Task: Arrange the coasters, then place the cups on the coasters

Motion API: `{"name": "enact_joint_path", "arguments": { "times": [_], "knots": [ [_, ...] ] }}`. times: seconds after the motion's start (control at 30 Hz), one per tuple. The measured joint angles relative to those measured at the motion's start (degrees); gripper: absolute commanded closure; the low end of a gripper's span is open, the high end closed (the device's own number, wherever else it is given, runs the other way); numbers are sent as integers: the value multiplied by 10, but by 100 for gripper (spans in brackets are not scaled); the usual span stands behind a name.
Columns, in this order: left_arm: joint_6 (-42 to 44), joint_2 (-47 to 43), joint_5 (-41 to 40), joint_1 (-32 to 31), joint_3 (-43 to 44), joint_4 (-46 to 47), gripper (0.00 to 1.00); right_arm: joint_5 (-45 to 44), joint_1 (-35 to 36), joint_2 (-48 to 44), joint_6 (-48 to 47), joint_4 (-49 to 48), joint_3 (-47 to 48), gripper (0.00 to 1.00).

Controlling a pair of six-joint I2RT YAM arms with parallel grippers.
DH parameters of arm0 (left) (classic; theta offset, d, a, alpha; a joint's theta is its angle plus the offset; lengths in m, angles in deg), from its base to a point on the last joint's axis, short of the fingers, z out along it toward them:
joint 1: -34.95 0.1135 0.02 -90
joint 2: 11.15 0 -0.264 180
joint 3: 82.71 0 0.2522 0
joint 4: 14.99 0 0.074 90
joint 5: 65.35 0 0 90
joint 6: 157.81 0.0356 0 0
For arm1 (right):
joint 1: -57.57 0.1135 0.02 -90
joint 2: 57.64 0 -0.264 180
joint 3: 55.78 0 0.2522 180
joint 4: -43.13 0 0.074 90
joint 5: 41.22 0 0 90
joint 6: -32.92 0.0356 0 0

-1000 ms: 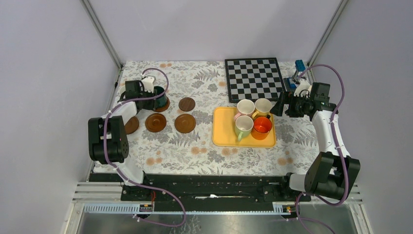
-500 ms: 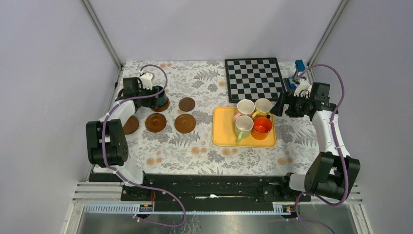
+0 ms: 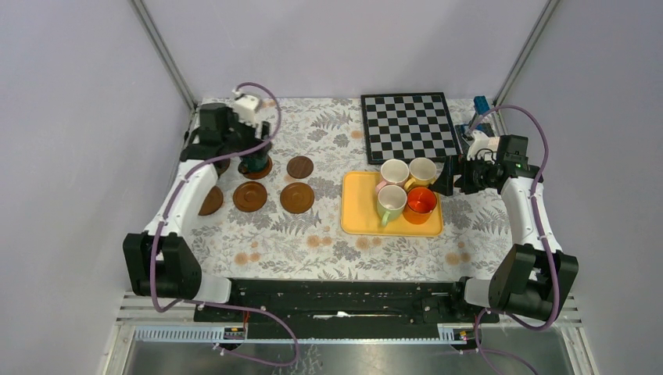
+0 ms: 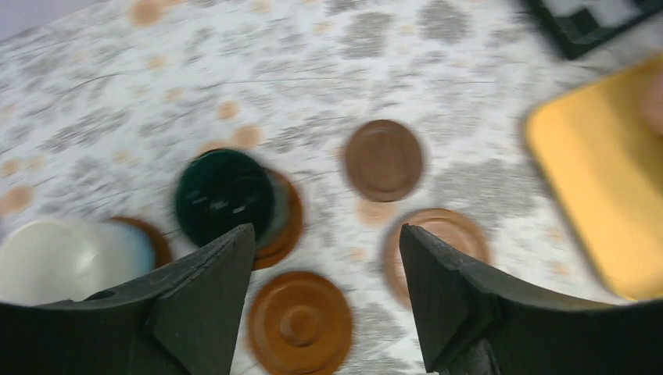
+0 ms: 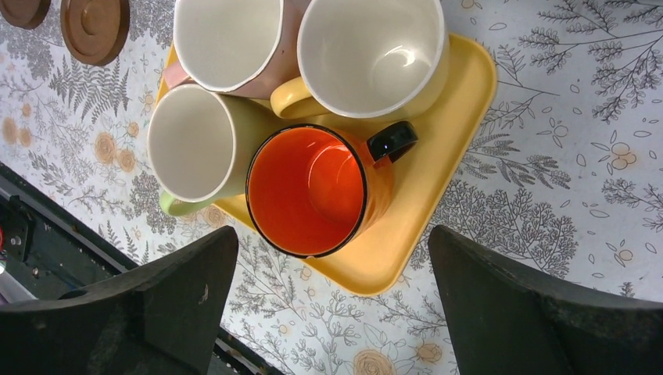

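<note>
Release is what has changed: the dark green glazed ceramic cup (image 4: 223,195) stands free on a round dark-brown wooden coaster (image 4: 283,228), below the left end effector (image 4: 324,234) and toward its left finger. A second ago the jaws were closed around the cup; they have since parted to a middling width, hold nothing, and have lifted clear. Beyond that same finger a white, pale-blue-tinted cup (image 4: 70,258) sits on a coaster of its own, so I judge two cups placed. Bare coasters (image 4: 383,158) lie under and ahead of the open jaws. The right end effector (image 5: 332,258), spread wide and empty, hangs over the orange cup (image 5: 309,191) on the yellow rectangular tray (image 5: 461,101), which also carries three pale cups. The bench (image 3: 328,234) wears a fern-and-flower printed cloth. A black-and-white chessboard (image 3: 408,125) lies at its far side, and plain lilac-grey walls enclose it.
</note>
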Motion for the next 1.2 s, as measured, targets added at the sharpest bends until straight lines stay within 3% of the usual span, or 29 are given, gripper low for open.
{"name": "enact_joint_path", "arguments": {
  "times": [0.3,0.43,0.7,1.2],
  "knots": [
    [-97,-12,-2,-286,-19,-17,27,5,0,-3,21,-10,-5,2],
    [-131,19,-11,-369,-19,-13,27,4,0,-5,35,-15,-5,2],
    [-186,96,-53,-474,-20,20,26,-5,0,-16,55,-37,-7,2],
    [-273,203,-106,-564,11,86,26,-74,0,-16,77,-55,-17,2]
  ]
}}
